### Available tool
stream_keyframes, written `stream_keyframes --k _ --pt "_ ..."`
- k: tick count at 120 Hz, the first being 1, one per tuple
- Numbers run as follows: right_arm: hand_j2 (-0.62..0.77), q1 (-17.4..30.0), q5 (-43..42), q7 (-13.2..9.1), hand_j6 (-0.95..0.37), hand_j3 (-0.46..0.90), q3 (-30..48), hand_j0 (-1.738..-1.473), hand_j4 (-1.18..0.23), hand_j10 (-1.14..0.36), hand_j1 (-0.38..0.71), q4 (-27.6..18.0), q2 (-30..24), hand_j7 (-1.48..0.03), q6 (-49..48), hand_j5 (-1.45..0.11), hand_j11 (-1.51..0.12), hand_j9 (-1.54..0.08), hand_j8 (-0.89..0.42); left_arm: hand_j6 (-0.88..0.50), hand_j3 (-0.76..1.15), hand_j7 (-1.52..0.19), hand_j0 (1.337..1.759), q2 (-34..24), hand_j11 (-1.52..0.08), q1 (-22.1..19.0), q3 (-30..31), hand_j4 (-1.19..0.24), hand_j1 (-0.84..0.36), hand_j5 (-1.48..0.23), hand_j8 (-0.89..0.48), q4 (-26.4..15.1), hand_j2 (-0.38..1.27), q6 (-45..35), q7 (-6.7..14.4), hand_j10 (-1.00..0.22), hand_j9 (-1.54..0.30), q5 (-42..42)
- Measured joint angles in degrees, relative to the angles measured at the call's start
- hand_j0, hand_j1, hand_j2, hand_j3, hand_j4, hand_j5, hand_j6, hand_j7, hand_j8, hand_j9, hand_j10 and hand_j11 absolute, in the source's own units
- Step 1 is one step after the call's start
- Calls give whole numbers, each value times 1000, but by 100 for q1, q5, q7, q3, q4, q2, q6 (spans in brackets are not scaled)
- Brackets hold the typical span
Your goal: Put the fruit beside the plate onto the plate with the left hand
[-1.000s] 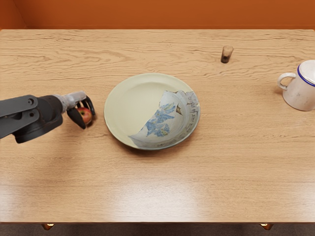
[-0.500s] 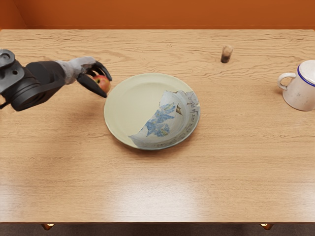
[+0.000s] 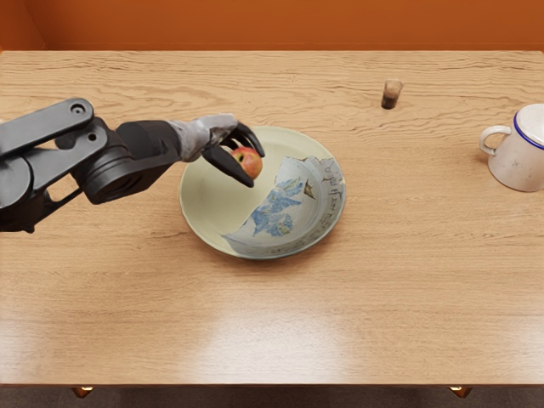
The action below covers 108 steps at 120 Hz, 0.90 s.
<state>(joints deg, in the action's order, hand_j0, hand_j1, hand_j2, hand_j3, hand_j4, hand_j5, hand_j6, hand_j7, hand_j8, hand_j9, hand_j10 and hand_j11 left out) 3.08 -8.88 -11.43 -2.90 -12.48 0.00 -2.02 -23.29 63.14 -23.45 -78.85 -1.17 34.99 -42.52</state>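
Note:
My left hand (image 3: 239,154) reaches in from the left and hangs over the upper left part of the pale plate (image 3: 212,195). Its dark fingers are curled around a small red and yellow fruit (image 3: 249,161), which is held above the plate's surface. The plate has a blue floral pattern on its right side. The right arm does not show.
A white mug with a blue rim (image 3: 520,149) stands at the right edge of the table. A small brown cylinder (image 3: 391,93) stands behind the plate to the right.
The left hand has carried the fruit up from the table left of the plate and then rightward, over the plate's rim to above its upper left part.

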Motion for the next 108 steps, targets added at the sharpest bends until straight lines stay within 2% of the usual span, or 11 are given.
stream_keyframes --k 26,45,72,84,88,93,108 --pt "-5 0 0 0 -22 0 0 -1658 -22 -22 -322 0 0 -29 0 -29 -29 -29 -22 -410 0 -859 1654 -1 -868 -197 25 -637 -314 -882 -360 1 214 -7 1 -683 -876 -34" --pt "-5 0 0 0 -22 0 0 -1658 -22 -22 -322 0 0 -29 0 -29 -29 -29 -22 -335 0 -590 1656 -8 -592 -188 38 -440 -134 -601 -311 15 128 -30 1 -454 -598 -46" --pt "-5 0 0 0 -22 0 0 -1658 -22 -22 -322 0 0 -29 0 -29 -29 -29 -22 -214 0 -328 1657 -17 -329 -50 -25 -248 68 -332 -206 -24 64 -27 1 -253 -331 -29" --pt "-5 0 0 0 -22 0 0 -1658 -22 -22 -322 0 0 -29 0 -29 -29 -29 -22 -147 0 -220 1658 -80 -220 -157 -390 -168 159 -222 -142 -41 43 -19 1 -170 -222 -2" --pt "-5 0 0 0 -22 0 0 -1658 -22 -22 -322 0 0 -29 0 -29 -29 -29 -22 -126 0 -188 1658 -326 -188 -220 -619 -144 187 -190 -122 -45 36 11 1 -146 -189 122" --pt "-5 0 0 0 -22 0 0 -1658 -22 -22 -322 0 0 -29 0 -29 -29 -29 -22 -104 0 -154 1658 -997 -155 -301 -966 -118 216 -156 -100 -40 30 326 1 -120 -155 675" --pt "-4 0 0 0 -22 0 0 -1658 -22 -22 -322 0 0 -29 0 -29 -29 -29 -22 -58 0 -86 1658 -3072 -86 -1190 -1670 -66 276 -86 -57 46 17 2346 1 -67 -86 2910"
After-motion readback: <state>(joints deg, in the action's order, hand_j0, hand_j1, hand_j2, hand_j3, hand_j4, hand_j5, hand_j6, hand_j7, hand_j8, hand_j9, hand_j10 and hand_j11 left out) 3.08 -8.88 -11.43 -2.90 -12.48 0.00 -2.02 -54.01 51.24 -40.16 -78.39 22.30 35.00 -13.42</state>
